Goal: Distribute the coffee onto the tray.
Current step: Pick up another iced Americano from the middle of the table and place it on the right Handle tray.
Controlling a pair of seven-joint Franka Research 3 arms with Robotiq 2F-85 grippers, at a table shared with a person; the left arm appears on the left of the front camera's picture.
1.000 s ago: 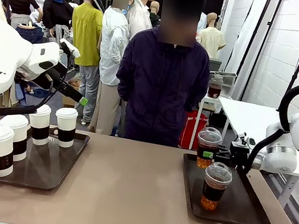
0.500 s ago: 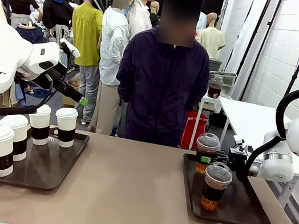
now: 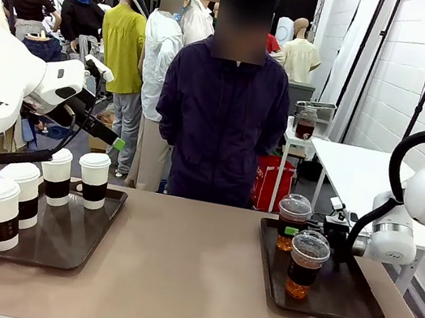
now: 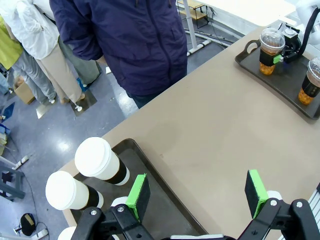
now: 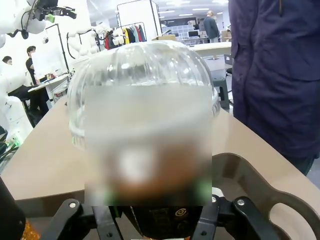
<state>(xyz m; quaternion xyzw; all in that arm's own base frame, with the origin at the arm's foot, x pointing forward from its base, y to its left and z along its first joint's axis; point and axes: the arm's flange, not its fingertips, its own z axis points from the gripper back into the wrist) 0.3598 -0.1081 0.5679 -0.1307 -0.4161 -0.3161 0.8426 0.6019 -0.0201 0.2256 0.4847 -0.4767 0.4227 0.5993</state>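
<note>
Four white paper coffee cups with dark sleeves (image 3: 57, 176) stand on the left tray (image 3: 77, 249). On the right tray (image 3: 344, 302) are two clear dome-lidded cups of brown coffee. My right gripper (image 3: 296, 231) is shut on the far clear cup (image 3: 295, 207), low over the tray's far left corner. The near clear cup (image 3: 308, 262) stands free beside it. In the right wrist view that held cup (image 5: 145, 115) sits between the fingers (image 5: 70, 212). My left gripper (image 4: 197, 192) hangs open and holds nothing, high above the left tray (image 4: 131, 146) and its paper cups (image 4: 100, 160).
A person in a dark jacket (image 3: 223, 120) stands at the table's far edge, hands out of sight. The brown tabletop (image 3: 186, 261) lies bare between the two trays. A white table (image 3: 350, 171) stands behind the right arm.
My right gripper has lowered the far clear cup toward the right tray. The person has shifted slightly left. The left arm has stayed put.
</note>
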